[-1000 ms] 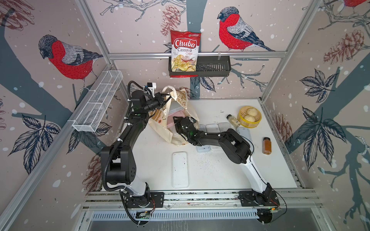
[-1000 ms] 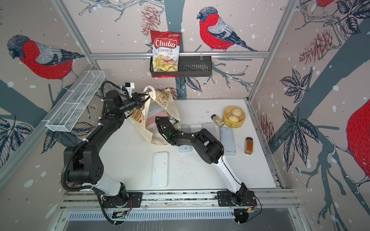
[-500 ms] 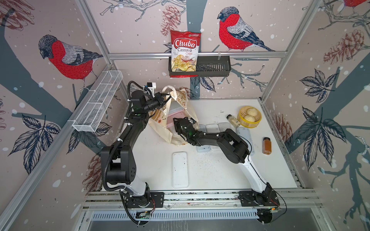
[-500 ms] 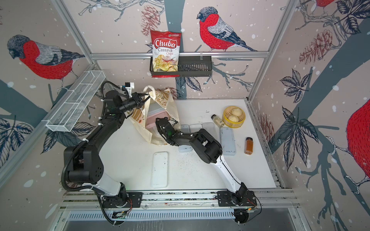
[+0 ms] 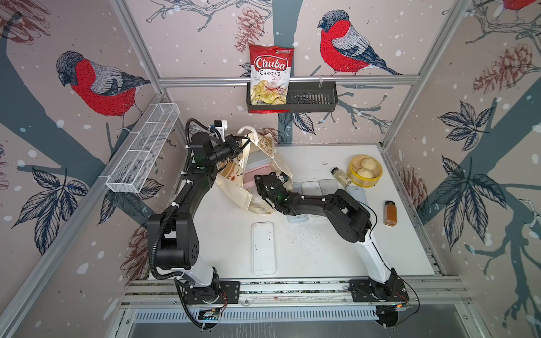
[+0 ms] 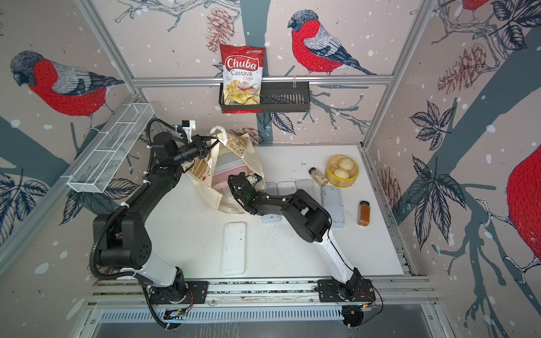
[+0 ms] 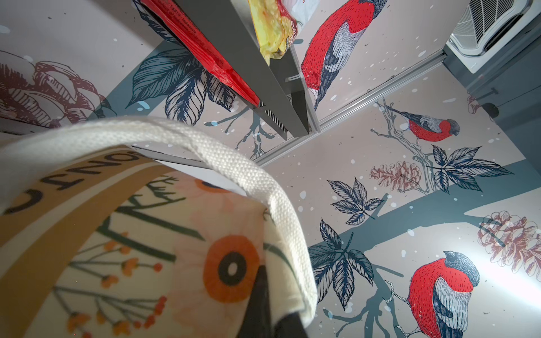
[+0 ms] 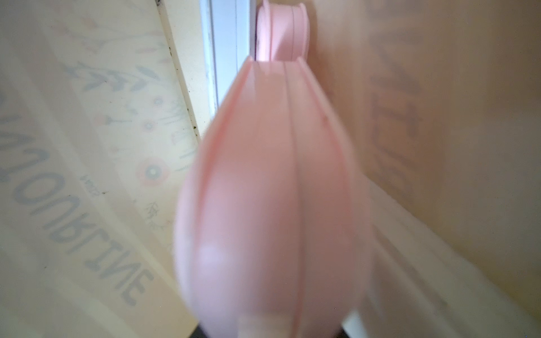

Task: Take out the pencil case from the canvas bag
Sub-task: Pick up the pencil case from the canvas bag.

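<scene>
The cream canvas bag lies at the back left of the table with its mouth held open. My left gripper is shut on the bag's rim by a loop handle. In the left wrist view the floral print fills the lower left beside a dark fingertip. A pink pencil case sits in the bag's mouth. My right gripper reaches into the bag and is shut on one end of it. The pink pencil case fills the right wrist view.
A pale grey case lies deeper in the bag. On the table lie several pale cases, a white case, a spice jar, a small bottle and a yellow steamer. A wire shelf hangs on the left wall.
My right gripper's jaws have closed on the pink pencil case inside the bag. The left arm and the bag have not moved.
</scene>
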You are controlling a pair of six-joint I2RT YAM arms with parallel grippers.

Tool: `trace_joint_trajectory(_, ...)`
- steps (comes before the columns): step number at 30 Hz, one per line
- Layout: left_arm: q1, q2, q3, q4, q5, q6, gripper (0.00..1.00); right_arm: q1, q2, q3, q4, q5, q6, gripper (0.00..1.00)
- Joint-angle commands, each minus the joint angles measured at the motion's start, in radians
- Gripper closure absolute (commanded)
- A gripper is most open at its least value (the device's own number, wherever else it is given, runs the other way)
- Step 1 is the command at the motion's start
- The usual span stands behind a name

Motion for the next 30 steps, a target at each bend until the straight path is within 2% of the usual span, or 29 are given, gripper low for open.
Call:
trace_joint_trajectory(1, 0.005, -0.008, 0.005, 0.118, 0.011, -0.003, 1.0, 0.003, -0.035, -0.018, -0.001, 0.051, -0.041, 0.79)
trace_joint_trajectory(9, 0.005, -0.013, 0.006, 0.117, 0.013, -0.002, 1.0, 0.001, -0.054, -0.012, -0.021, 0.041, -0.087, 0.8)
trace_joint_trajectory(18, 0.012, -0.003, 0.008, 0.098, 0.005, 0.017, 1.0, 0.003, -0.084, 0.013, -0.069, 0.019, -0.202, 0.8)
trace_joint_trajectory(30, 0.027, 0.004, 0.01, 0.087, 0.002, 0.025, 1.0, -0.003, -0.218, 0.015, -0.192, -0.014, -0.472, 0.8)
